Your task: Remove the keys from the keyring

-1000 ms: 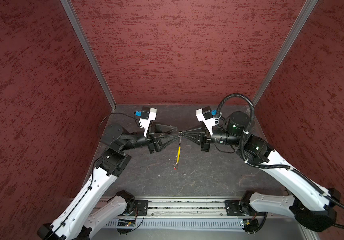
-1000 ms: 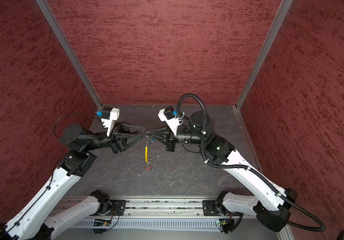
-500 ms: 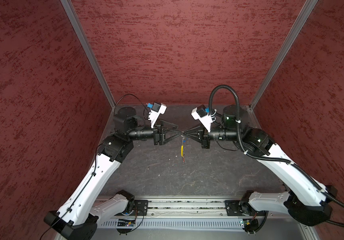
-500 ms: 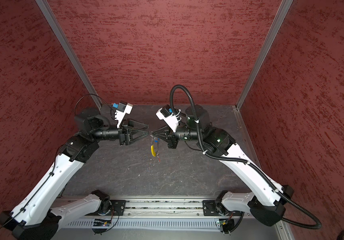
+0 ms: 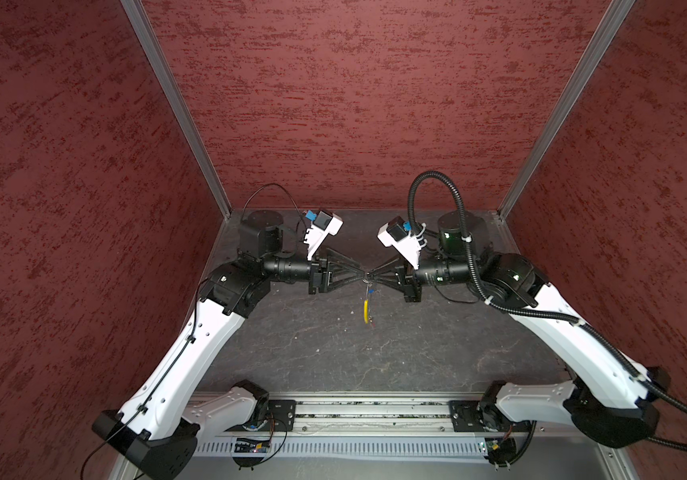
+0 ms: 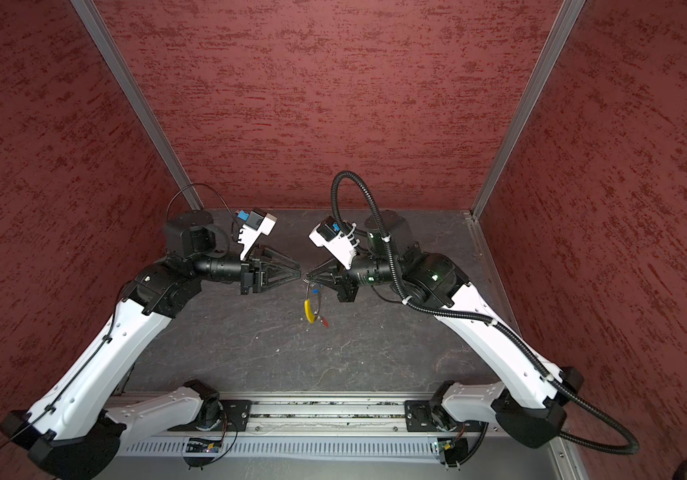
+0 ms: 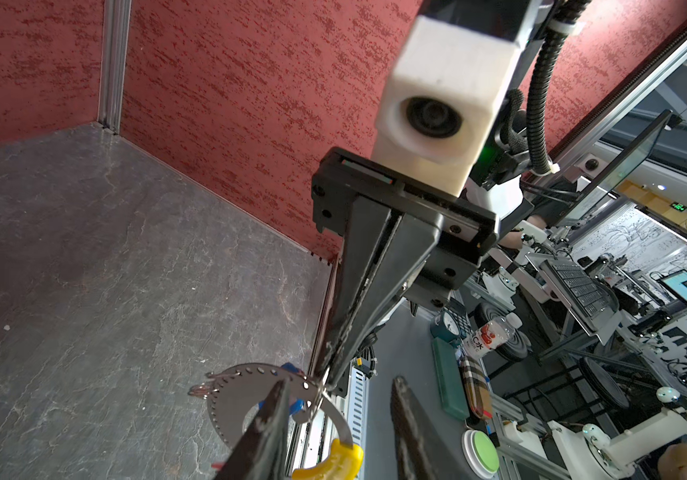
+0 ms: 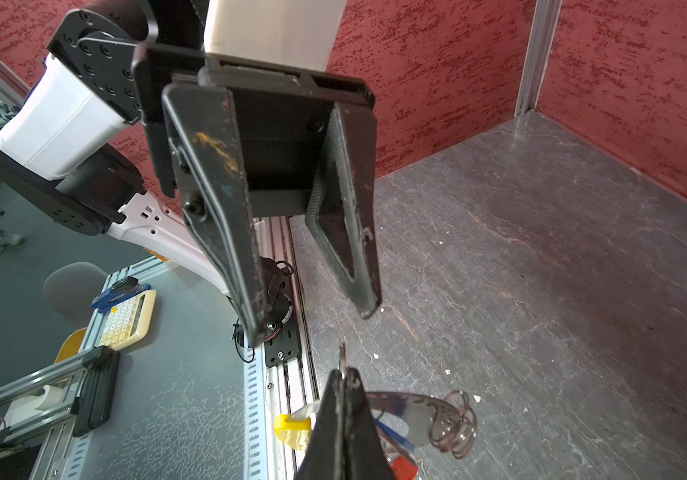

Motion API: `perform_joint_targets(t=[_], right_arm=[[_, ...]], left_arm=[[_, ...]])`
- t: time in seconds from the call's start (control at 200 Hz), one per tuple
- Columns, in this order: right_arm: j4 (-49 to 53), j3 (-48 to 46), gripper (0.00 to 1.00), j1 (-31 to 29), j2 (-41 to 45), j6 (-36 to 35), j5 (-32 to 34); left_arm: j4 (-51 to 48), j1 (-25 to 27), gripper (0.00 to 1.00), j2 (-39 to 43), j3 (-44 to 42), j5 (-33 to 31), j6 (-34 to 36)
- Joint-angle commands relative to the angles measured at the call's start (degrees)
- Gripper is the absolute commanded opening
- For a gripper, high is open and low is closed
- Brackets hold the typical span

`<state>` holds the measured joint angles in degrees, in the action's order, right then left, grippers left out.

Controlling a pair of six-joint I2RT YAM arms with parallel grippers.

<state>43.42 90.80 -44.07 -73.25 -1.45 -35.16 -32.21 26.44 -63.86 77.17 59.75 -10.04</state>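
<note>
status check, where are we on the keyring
Left gripper open, tips by the keyring. Right gripper shut on it, held off the table. Both keys on the ring. Nothing in the way.

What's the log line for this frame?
right end effector: shut on keyring, hanging | left end effector: open, beside keyring | keys: on keyring

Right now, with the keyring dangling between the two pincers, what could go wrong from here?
1. The right pincer pinches only a thin top edge of the keyring; a hard tug could slip it loose and drop it onto the table.
2. The left pincer is open right at the ring's band; closing here may catch the band rather than the blue key.
3. The red key hangs free at the bottom and could swing.
</note>
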Motion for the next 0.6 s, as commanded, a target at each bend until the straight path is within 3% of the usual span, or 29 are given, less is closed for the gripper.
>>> perform_joint_targets(t=[0.0,0.466,0.596], right_arm=[[-0.24,2.37,0.0,0.22,0.39,-1.38,-2.09],[-1.11,1.33,0.0,0.22,1.49,-0.67,2.42],[-1.28,1.52,0.0,0.22,1.36,-0.35,3.51]], left_arm=[[-1.72,0.54,0.38,-0.65,1.28,-0.24,2.22],[-1.1,1.43,0.13,-1.1,1.14,3.49,2.32],[-1.18,1.5,0.12,-1.18,1.14,3.8,2.31]])
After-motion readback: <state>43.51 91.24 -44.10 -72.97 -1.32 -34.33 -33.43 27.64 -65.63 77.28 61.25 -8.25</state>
